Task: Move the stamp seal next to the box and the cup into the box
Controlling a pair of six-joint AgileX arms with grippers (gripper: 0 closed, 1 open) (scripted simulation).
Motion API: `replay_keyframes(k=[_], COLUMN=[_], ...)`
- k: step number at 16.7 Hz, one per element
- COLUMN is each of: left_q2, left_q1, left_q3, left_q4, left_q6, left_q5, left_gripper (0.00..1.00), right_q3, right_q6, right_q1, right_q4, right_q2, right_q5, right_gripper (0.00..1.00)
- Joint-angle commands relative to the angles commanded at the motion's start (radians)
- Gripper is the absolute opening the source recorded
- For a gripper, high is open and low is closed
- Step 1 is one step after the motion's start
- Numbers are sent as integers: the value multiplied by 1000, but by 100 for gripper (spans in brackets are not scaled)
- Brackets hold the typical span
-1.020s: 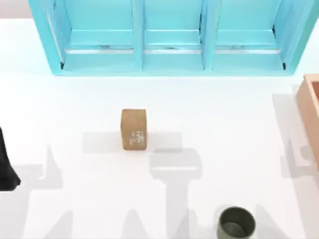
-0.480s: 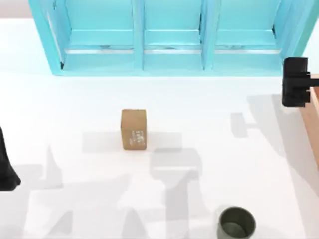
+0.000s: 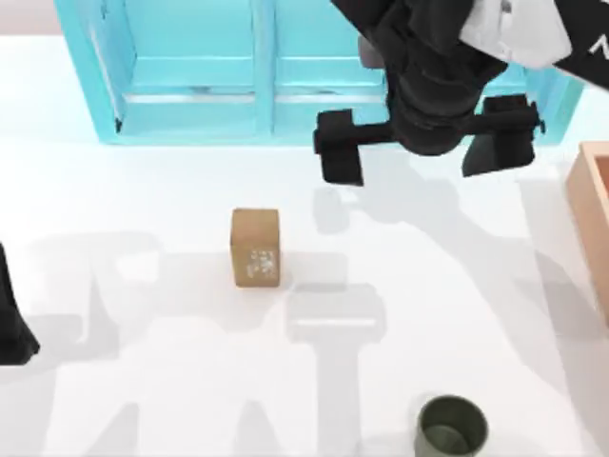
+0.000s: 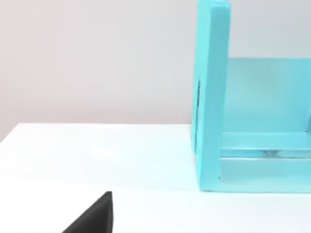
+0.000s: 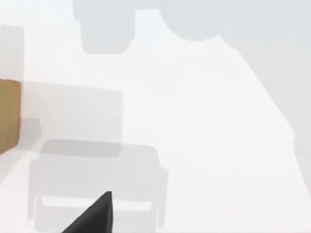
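right hand: fingers spread wide, nothing in them, hanging up high over the far middle-right of the tabletop, in front of the turquoise shelf unit

stamp seal: tan block standing alone near the middle of the tabletop, pale markings on its near face, to the left of the right hand and nearer the front edge, well apart from it. The right wrist view just catches its edge

cup: dark olive, upright, at the front edge right of centre, well apart from the seal

box: peach wall poking in at the right edge, far from both things

left hand: parked at the left edge, can't tell if it's spread or closed

step in hand: looks to me like the right arm is going for the seal first

how to do it well: imo get centred over the block before dropping, line the fingers up across its narrower sides, come straight down so it doesn't tip, and keep clear of the shelf front
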Motion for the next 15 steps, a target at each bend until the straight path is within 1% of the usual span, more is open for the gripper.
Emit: replay_keyframes(k=[4, 8, 12, 15], left_q2=[0, 0, 0, 0], left_q1=[0, 0, 0, 0], left_q3=[0, 0, 0, 0], left_q4=[0, 0, 0, 0], left_q6=[0, 0, 0, 0], left_q5=[0, 0, 0, 0], left_gripper=[100, 100, 100, 100], right_q3=[378, 684, 852, 870], right_q6=[128, 235, 295, 302], right_q1=[95, 161, 193, 196], right_q4=[-175, -279, -318, -322], right_q2=[318, 529, 625, 634], right_q5=[-4, -24, -43, -46], right_gripper=[100, 100, 100, 100])
